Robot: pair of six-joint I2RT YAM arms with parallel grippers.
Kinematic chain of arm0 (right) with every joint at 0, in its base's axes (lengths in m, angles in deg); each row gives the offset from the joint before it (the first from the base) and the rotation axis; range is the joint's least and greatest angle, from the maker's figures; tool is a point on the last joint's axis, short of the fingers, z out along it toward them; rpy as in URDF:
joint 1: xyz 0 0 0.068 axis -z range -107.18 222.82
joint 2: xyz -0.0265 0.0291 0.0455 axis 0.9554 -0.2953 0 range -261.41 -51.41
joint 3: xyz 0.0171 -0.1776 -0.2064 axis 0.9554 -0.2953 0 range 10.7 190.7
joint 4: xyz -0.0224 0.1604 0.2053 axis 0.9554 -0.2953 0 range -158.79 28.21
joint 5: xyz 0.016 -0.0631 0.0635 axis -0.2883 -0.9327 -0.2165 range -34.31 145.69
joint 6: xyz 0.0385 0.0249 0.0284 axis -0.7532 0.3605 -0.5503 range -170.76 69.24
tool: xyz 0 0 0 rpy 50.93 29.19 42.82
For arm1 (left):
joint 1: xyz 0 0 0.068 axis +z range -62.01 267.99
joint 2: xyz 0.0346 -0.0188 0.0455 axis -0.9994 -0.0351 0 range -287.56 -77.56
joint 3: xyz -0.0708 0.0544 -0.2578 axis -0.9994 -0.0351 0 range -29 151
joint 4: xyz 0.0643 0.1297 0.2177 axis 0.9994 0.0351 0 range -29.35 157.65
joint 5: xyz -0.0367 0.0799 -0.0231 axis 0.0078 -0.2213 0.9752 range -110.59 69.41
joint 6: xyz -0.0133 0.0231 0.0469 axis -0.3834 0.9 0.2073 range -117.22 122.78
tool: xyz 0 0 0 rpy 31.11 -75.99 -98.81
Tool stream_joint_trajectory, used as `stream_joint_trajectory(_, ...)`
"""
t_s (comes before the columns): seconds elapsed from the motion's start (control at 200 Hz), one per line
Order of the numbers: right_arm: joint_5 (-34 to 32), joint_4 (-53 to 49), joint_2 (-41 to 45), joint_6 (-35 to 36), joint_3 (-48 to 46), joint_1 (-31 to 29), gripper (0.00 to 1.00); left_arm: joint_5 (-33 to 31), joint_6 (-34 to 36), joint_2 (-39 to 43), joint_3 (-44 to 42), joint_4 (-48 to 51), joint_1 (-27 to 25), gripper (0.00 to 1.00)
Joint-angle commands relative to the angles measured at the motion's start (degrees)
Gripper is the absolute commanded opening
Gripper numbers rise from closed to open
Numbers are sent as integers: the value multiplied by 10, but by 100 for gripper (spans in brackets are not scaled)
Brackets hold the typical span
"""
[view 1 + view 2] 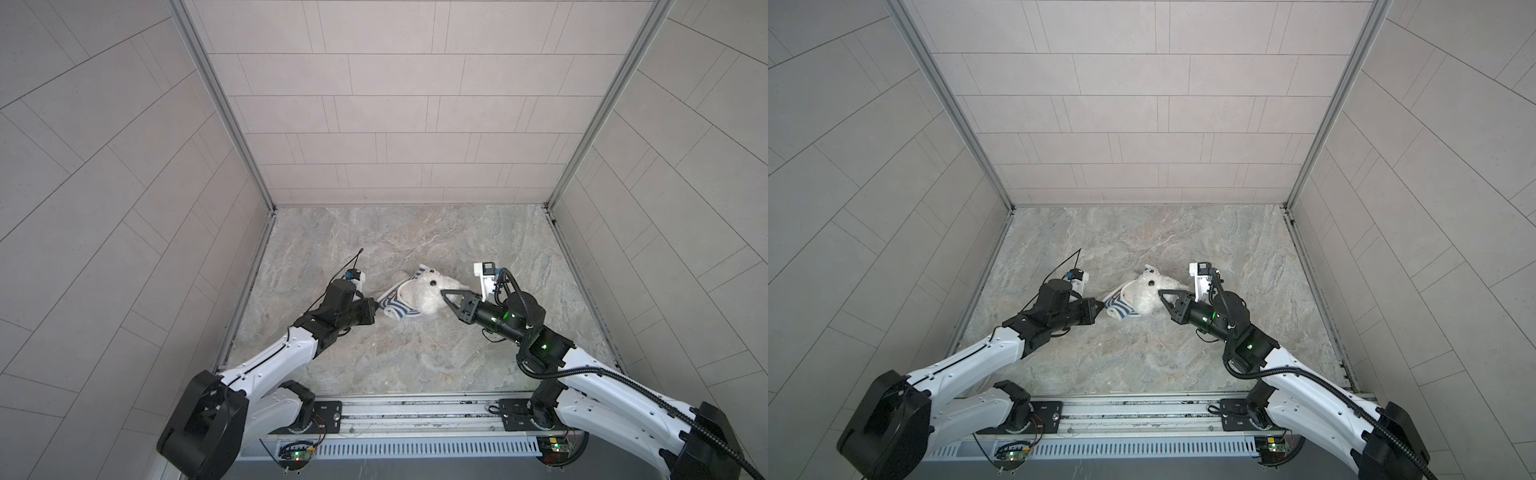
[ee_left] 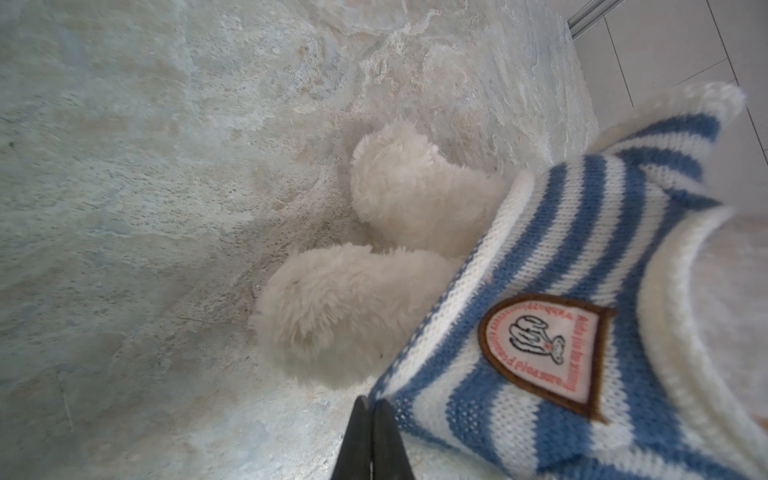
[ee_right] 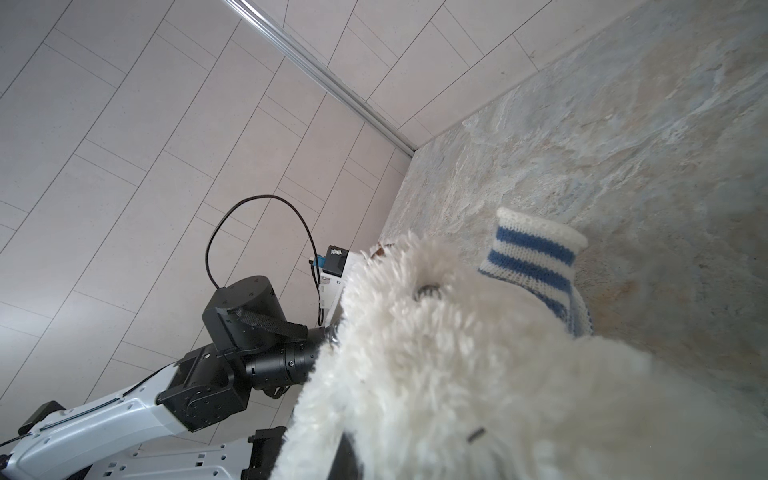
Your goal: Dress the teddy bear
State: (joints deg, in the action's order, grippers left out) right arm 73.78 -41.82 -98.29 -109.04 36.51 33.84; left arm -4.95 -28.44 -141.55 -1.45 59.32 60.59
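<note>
There's your teddy bear (image 1: 424,297) mid-surface (image 1: 374,365), with the striped shirt (image 1: 392,305) bunched on its 9 o'clock side and two fluffy limbs (image 2: 345,307) poking out past the hem. Your left gripper (image 1: 376,308) is clamped shut on that hem at 9 o'clock, and your right gripper (image 1: 443,293) is closed into the fur at 3 o'clock. Careful: pull apart too hard and the thin pinch slips, or the fur slides free and the bear rolls. The sleeve (image 3: 536,249) looks empty, so an arm may jam inside. No containers here; the shirt holds only bear
</note>
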Motion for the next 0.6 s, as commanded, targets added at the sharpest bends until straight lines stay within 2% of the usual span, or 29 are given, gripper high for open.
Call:
stream_joint_trajectory(0.0,-64,121,24,-30,31,6,0,-69,15,-12,-2,44,8,0)
stream_joint_trajectory(0.15,-67,122,23,-36,32,6,0,-43,23,-17,-1,13,6,0)
stream_joint_trajectory(0.305,-72,123,34,-37,30,6,0,-142,36,-28,12,77,8,0)
stream_joint_trajectory(0.596,-72,132,33,-48,40,7,0,-144,17,-66,14,46,9,0)
